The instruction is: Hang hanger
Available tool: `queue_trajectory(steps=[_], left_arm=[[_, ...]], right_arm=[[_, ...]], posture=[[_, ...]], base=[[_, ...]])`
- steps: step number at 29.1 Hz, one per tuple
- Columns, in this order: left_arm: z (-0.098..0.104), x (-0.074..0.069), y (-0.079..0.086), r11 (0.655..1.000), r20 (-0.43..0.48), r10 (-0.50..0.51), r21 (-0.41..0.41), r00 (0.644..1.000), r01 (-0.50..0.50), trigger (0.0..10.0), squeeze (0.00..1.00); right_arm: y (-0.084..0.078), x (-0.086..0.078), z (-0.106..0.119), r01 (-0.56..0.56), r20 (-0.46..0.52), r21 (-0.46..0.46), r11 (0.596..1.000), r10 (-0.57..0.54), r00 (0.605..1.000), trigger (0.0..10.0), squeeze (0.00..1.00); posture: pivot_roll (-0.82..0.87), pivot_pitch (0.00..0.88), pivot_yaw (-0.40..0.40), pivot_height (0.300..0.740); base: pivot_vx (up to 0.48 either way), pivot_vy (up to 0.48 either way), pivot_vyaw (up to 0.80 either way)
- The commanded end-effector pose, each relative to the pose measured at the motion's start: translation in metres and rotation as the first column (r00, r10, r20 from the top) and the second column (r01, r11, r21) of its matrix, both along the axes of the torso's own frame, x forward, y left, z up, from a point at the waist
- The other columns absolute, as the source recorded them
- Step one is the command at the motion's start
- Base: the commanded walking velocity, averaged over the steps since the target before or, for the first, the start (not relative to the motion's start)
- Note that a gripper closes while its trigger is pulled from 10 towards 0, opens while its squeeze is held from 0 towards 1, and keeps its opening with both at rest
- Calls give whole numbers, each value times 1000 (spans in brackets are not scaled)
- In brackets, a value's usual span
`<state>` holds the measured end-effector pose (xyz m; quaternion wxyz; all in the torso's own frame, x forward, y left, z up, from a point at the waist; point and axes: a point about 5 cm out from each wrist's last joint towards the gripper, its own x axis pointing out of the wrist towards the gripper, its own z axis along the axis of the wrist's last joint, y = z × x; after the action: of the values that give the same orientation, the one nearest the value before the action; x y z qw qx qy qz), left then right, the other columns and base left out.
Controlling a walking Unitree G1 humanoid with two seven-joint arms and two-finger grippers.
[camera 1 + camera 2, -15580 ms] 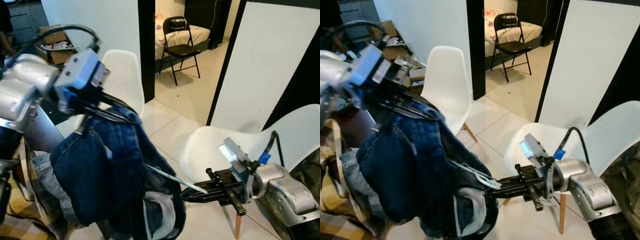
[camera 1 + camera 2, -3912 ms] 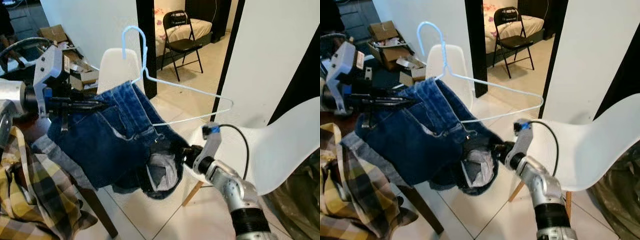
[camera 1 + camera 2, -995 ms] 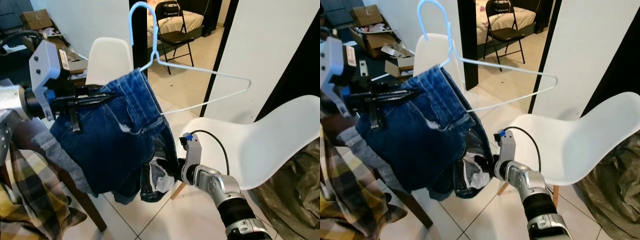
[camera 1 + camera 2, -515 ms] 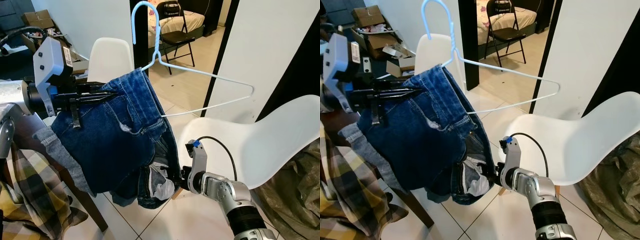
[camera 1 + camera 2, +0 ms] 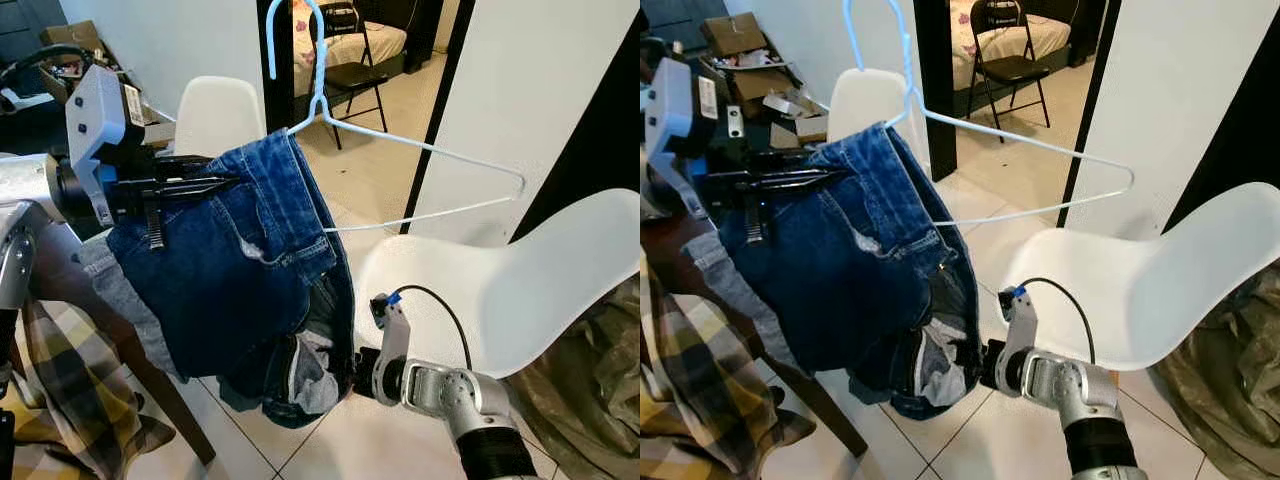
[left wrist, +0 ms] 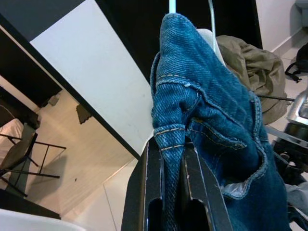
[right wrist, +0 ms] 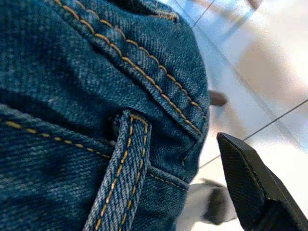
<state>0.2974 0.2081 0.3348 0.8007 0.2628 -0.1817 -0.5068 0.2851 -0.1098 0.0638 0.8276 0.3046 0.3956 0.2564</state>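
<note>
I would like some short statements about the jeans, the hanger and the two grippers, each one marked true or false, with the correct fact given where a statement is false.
1. The jeans are draped over the light blue hanger. True.
2. The left gripper is open and touches nothing. False: in the left wrist view its fingers are shut on a fold of the denim.
3. The hanger's hook is caught on a clothes rail. False: the hook points up with no rail around it.
4. The right gripper is low, at the bottom of the hanging jeans. True.
5. A white chair stands behind the right arm. True.
6. The jeans are black. False: they are blue denim.
</note>
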Motion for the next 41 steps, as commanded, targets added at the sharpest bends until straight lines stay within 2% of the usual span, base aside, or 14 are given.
queue_trajectory(steps=[1,8,13,18,19,30,32,34,35,37,38,39,40,41], left_arm=[[13,-3,4,1000,66,9,-31,998,-7,10000,0],[16,-3,6,999,84,26,-39,996,-23,10000,0],[13,-3,12,997,81,53,-58,995,-48,10000,0],[12,-4,12,997,78,55,-60,995,-50,10000,0],[9,-4,13,996,70,61,-66,996,-56,10000,0],[-2,-5,15,995,41,75,-72,996,-72,10000,0],[-10,-4,18,993,26,99,-59,995,-98,10000,0],[-10,-4,18,993,26,99,-59,995,-98,10000,0],[-13,-4,19,992,19,113,-61,993,-112,10000,0],[-13,-4,19,992,19,113,-61,993,-112,10000,0],[-16,-4,20,990,16,124,-72,992,-123,10000,0],[-16,-4,20,990,16,124,-72,992,-123,10000,0],[-19,-6,20,987,14,135,-93,991,-133,10000,0],[-19,-6,20,987,14,135,-93,991,-133,10000,0]], right_arm=[[1,-4,-1,14,-28,20,1000,-13,1000,0,0],[-1,-2,0,90,-49,59,994,-87,995,0,0],[-18,14,14,232,-9,104,967,-232,973,0,0],[-22,17,16,251,-3,112,962,-252,968,0,0],[-28,22,23,271,29,120,955,-276,961,0,0],[-47,39,57,254,225,153,955,-284,932,0,0],[-59,46,75,286,320,173,943,-328,889,0,0],[-59,46,75,286,320,173,943,-328,889,0,0],[-65,50,86,306,376,191,933,-357,855,0,0],[-65,50,86,306,376,191,933,-357,855,0,0],[-70,54,98,330,427,211,920,-391,815,0,0],[-70,54,98,330,427,211,920,-391,815,0,0],[-82,61,115,411,496,239,880,-474,728,0,0],[-82,61,115,411,496,239,880,-474,728,0,0]], posture=[[69,66,11,740],[69,68,3,740],[65,67,6,740],[65,67,6,740],[64,65,4,740],[68,64,-3,740],[67,64,0,740],[67,64,0,740],[66,65,-1,740],[66,65,-1,740],[65,67,2,740],[65,67,2,740],[68,66,1,740],[68,66,1,740]], base=[[0,0,0],[0,0,0],[0,0,0],[0,0,0],[0,0,0],[0,0,0],[0,0,0],[0,0,0],[0,0,0],[0,0,0],[0,0,0],[0,0,0],[0,0,0],[0,0,0]])
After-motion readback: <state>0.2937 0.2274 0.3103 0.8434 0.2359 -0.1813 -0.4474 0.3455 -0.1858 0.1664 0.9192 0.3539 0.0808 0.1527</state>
